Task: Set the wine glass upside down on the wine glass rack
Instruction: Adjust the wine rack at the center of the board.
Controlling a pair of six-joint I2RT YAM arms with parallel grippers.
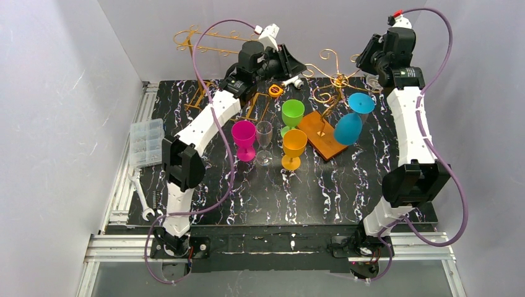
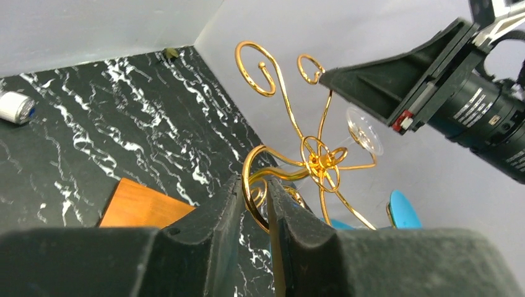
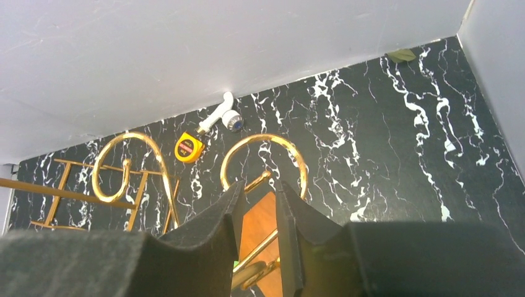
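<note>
Wine glass (image 2: 365, 131) foot showing at gold rack (image 2: 319, 162), far right arm, beside right gripper (image 3: 257, 207). Right gripper showing slim gap, hold unclear. Left gripper (image 2: 254, 204) sitting near-shut astride rack loop, grip unclear.

Setting: robot lab test cell.
Enclosure: plain white walls (image 1: 62, 93) on three sides.
Bench: black marbled tabletop (image 1: 278, 198) over aluminium rails (image 1: 117, 247).
Hardware: left arm (image 1: 204, 124) and right arm (image 1: 408, 117) bolted at the near edge; loose purple cables (image 1: 465, 210).
Sundries: parts organiser (image 1: 147, 142), wrench (image 1: 140, 195).
Props: wine glass rack (image 1: 331, 80).
</note>
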